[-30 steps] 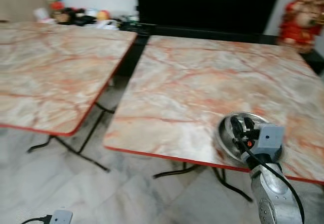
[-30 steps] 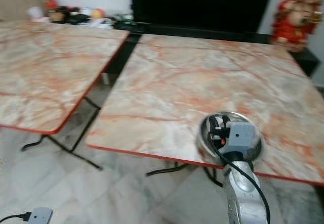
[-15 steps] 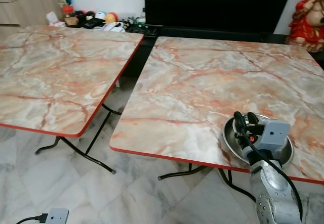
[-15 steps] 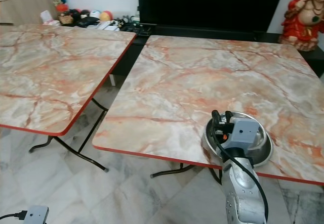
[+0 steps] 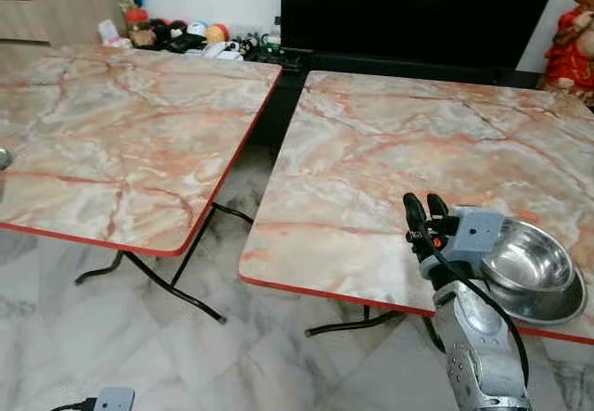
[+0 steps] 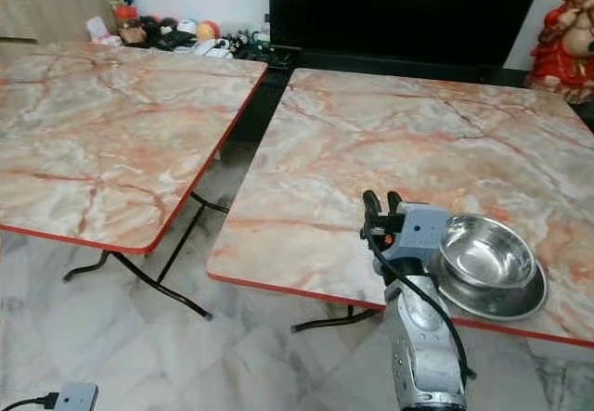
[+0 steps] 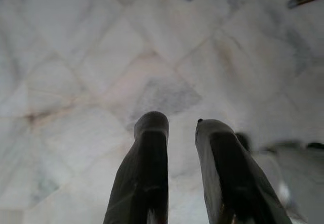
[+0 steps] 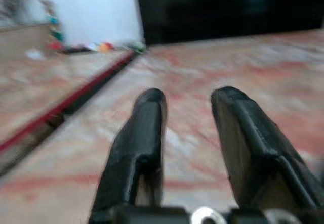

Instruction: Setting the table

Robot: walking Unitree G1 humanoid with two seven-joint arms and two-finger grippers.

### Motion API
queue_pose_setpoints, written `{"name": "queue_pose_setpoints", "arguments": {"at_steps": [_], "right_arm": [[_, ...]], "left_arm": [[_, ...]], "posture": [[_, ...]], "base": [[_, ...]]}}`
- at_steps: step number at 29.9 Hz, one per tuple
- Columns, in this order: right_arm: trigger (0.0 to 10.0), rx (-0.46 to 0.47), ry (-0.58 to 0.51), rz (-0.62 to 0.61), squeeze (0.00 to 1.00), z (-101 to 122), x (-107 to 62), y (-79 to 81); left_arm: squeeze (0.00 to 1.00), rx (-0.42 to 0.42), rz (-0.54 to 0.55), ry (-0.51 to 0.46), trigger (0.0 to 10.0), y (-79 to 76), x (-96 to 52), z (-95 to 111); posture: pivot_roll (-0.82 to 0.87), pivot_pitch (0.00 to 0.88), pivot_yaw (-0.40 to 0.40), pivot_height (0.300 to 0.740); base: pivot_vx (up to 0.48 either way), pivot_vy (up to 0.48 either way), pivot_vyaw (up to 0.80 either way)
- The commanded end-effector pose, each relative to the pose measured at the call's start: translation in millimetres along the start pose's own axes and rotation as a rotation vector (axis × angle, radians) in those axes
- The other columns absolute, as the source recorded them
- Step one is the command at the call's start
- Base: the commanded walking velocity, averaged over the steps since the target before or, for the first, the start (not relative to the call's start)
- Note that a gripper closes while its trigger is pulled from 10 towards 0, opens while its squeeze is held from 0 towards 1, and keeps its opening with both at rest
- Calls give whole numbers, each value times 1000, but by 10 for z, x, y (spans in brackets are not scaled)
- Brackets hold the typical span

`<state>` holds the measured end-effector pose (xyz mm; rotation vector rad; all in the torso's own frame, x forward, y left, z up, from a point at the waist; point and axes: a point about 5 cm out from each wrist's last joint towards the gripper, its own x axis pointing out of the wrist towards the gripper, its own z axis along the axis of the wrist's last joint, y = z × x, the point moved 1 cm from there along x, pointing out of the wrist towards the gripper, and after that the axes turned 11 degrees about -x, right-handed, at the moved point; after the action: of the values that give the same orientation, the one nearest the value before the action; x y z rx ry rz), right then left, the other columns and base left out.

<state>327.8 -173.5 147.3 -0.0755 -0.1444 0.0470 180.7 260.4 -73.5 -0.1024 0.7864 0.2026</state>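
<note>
The right gripper is now clear of the steel bowl; half a second ago it hung over the bowl's middle. It now sits beside the bowl on the robot's left, over bare marble table, fingers a little apart and empty. The bowl's whole rim and hollow show, near the table's front edge.

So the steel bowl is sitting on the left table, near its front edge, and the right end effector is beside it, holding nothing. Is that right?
Not quite. The steel bowl sits on the right table, near its front edge, as the right eye view shows. The rest holds: the right end effector is beside it, to its left, open and holding nothing.
</note>
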Motion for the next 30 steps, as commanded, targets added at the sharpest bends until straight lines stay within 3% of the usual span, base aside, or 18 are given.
{"name": "queue_pose_setpoints", "arguments": {"at_steps": [1, 30], "right_arm": [[10000, 4, -21, 9, 0, 51, 28, 44], [10000, 18, -44, 11, 0, 107, 109, 140]], "left_arm": [[0, 6, 15, 13, 10000, 65, -14, -13], [0, -11, 24, 1, 10000, 82, -10, 16]], "posture": [[84, 49, -23, 740], [90, 100, -25, 740]], "base": [[0, 480, 0], [0, 480, 0]]}}
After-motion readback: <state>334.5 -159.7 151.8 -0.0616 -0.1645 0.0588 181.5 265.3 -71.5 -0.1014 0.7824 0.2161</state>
